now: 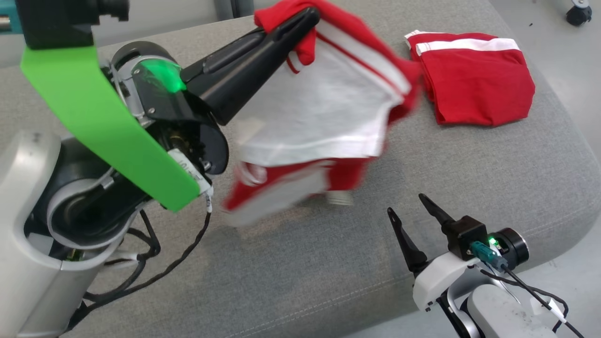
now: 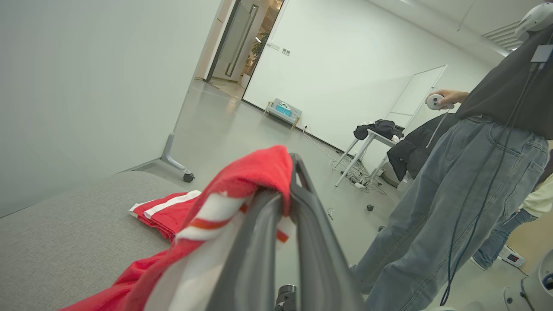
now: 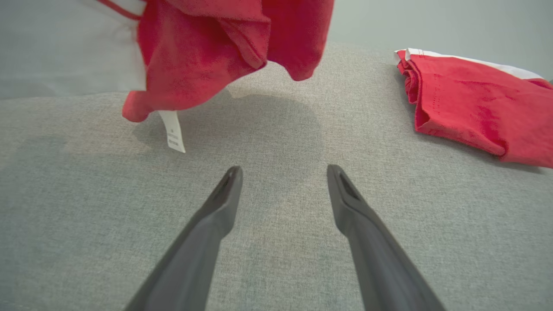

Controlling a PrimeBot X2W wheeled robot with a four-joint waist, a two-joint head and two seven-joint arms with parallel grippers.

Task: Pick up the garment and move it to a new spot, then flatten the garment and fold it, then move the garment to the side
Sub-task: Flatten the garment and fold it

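A red and white garment [image 1: 319, 108] hangs in the air above the grey cushion [image 1: 328, 263], blurred by motion. My left gripper [image 1: 307, 19] is shut on its upper red edge, and red cloth drapes over the fingers [image 2: 298, 203] in the left wrist view. The garment's lower red part [image 3: 207, 52] dangles with a white label [image 3: 173, 129] just above the cushion in the right wrist view. My right gripper [image 1: 407, 206] stands open near the cushion's front edge, empty, its fingers [image 3: 224, 194] pointing at bare fabric below the hanging garment.
A second red garment with a white stripe [image 1: 474, 77] lies folded at the cushion's far right. A person in jeans [image 2: 453, 194] stands beyond the cushion holding a controller. A caster wheel [image 1: 577, 14] sits on the floor at far right.
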